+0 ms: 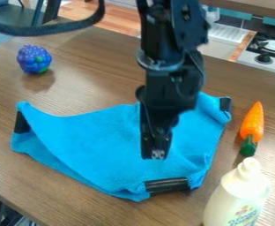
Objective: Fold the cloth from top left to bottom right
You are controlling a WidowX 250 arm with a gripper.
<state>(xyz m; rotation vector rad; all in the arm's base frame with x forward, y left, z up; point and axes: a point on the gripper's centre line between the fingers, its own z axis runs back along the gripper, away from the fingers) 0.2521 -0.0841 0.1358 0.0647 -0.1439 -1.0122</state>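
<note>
Hanging the gripper (156,152) over the cloth (98,137), mid-frame — can't tell whether wide or narrow — near the carrot (253,122), right.

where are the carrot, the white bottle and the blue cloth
carrot (253,122): camera view, on its orange body
white bottle (240,190): camera view, on the upper part of its body
blue cloth (98,143): camera view, on its flat middle, left of the gripper (157,154)

Matt soft-cloth blue towel (98,141), smooth wood-grain table (75,95), glossy plastic-looking bottle (237,194)
</note>
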